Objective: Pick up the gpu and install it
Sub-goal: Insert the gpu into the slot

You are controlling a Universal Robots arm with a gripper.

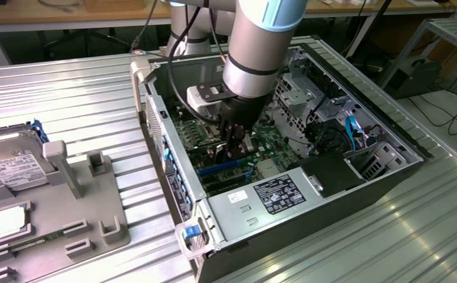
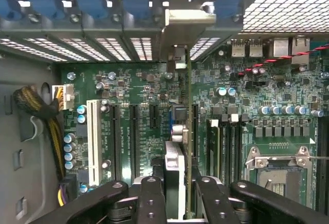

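Claw (image 2: 179,199) nearest us: two fingers (image 2: 149,203) clenched on one gpu (image 2: 175,167), card on edge above motherboard (image 2: 139,131), bracket toward rear wall. Exterior view: we count one arm (image 1: 252,47) reaching into one open computer case (image 1: 307,230); one hard drive (image 1: 8,162), one processor chip (image 1: 9,223) on tray (image 1: 94,224), exterior view's left.

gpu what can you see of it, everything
The gpu shows edge-on: a thin board standing on edge over the green motherboard, with a pale block on one face and its silvery bracket against the case's rear wall. The pincer clamps it from both sides. Whether it is seated cannot be told.
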